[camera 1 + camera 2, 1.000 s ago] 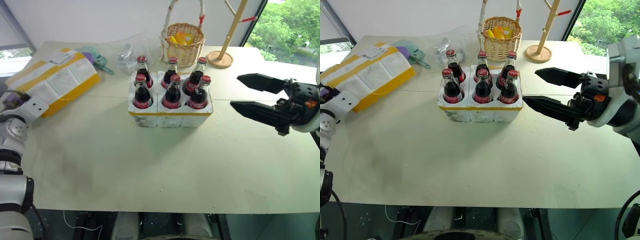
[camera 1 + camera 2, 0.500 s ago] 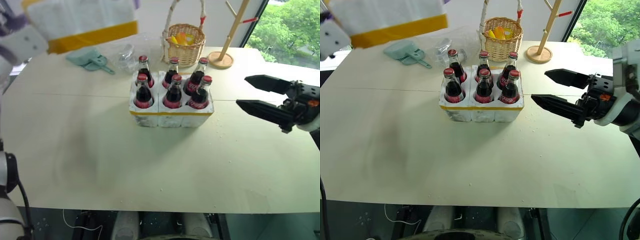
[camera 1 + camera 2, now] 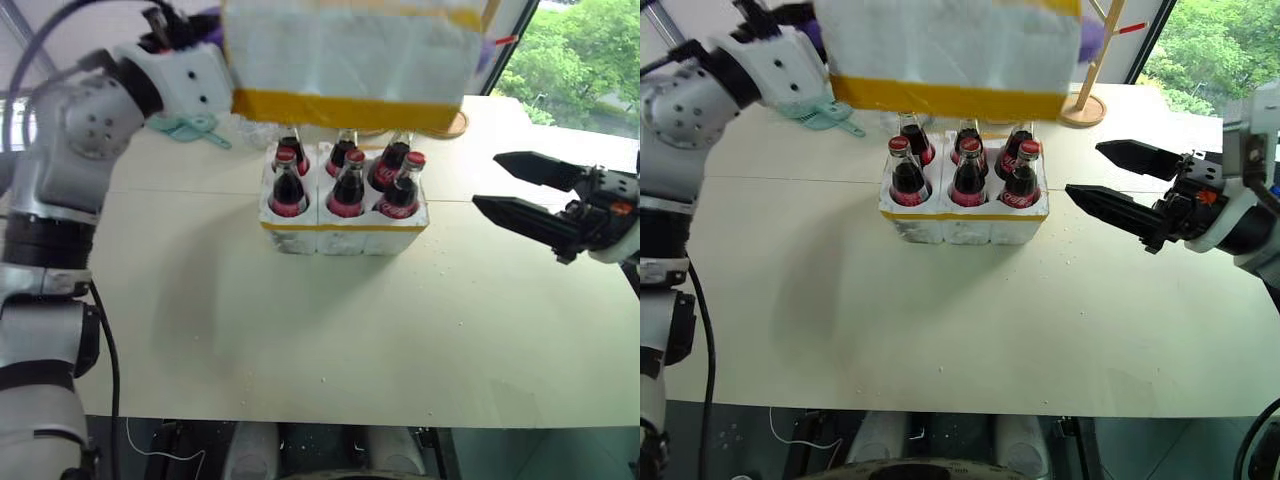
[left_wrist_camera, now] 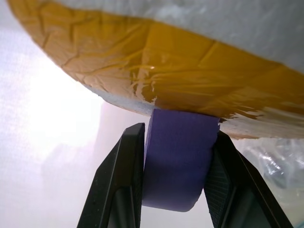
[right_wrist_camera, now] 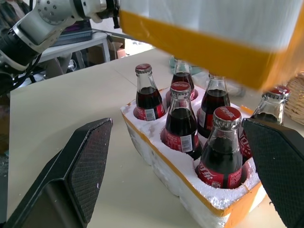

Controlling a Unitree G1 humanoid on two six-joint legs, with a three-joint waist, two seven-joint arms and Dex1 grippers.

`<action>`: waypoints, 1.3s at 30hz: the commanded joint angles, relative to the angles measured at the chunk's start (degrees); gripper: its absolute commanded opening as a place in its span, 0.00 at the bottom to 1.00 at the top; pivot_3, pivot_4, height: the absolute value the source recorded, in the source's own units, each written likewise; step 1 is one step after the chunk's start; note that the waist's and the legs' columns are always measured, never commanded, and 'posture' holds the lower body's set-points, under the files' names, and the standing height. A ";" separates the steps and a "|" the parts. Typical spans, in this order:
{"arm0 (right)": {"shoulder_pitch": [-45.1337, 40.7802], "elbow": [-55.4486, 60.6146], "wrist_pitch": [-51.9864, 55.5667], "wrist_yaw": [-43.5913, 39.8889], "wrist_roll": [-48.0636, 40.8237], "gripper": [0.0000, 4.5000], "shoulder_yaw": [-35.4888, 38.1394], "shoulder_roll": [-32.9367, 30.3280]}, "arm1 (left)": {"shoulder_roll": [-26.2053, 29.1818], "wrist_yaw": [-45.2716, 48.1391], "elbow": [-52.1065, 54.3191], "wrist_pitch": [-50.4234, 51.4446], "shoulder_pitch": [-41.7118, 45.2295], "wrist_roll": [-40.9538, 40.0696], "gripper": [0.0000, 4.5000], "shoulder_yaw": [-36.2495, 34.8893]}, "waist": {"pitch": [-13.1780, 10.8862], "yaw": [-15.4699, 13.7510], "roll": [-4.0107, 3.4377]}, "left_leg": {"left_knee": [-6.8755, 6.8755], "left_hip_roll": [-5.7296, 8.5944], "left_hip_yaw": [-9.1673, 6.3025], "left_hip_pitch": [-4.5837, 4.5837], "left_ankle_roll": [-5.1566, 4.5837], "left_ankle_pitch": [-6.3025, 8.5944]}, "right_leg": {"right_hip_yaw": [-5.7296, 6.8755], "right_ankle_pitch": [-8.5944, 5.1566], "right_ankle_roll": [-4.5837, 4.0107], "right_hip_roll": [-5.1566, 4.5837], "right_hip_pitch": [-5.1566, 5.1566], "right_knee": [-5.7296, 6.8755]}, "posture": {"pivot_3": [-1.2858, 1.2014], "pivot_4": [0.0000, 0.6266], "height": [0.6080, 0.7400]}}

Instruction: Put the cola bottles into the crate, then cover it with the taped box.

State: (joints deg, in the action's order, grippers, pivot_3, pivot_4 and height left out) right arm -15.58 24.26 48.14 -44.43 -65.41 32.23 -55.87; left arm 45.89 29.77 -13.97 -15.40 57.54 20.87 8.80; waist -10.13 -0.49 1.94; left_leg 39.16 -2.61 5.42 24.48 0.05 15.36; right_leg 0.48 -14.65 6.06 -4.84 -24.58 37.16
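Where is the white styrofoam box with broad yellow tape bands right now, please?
In the head views the white styrofoam box is in the air just above the cola bottles in the white foam crate, held at its left end by the left gripper.

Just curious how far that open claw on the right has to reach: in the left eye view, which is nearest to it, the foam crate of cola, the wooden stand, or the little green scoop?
1. Foam crate, just left of the right claw.
2. Wooden stand, behind it.
3. Green scoop, far across the table.
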 commanded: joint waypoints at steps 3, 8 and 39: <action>0.00 1.67 -1.85 0.66 -0.56 1.00 2.43 0.33 | -0.10 0.59 8.08 3.81 -2.56 4.58 0.37 0.45 | 0.00 -0.15 0.00 | 0.00 0.00 -0.01 -0.01 0.00 0.00 | -0.01 0.00 0.01 0.03 0.02 -0.03 | 0.52 0.24 1.00; -0.72 0.66 -2.34 0.65 -0.26 1.00 1.77 0.37 | 0.37 1.27 12.65 5.27 -4.94 7.90 0.37 0.92 | 0.00 -0.21 0.00 | 0.01 -0.01 -0.02 0.00 0.00 0.00 | -0.02 0.00 0.01 0.03 0.03 -0.04 | 0.52 0.24 1.00; 1.92 -1.39 -2.26 -3.73 3.04 1.00 1.47 -2.03 | 5.80 -0.42 14.80 -1.02 -20.87 6.33 0.99 -5.49 | 0.01 -0.08 -0.02 | 0.00 -0.08 -0.04 -0.03 -0.01 0.01 | -0.02 0.00 0.00 0.07 0.06 -0.04 | 0.52 0.24 1.00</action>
State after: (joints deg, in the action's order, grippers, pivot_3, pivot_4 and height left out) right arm -13.78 22.28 45.97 -47.59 -62.19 30.88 -56.78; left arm 50.51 28.61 -1.12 -16.73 36.60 30.25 7.02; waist -10.12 -0.57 1.92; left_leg 39.16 -2.71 5.38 24.44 0.04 15.37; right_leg 0.46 -14.65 6.06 -4.77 -24.52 37.12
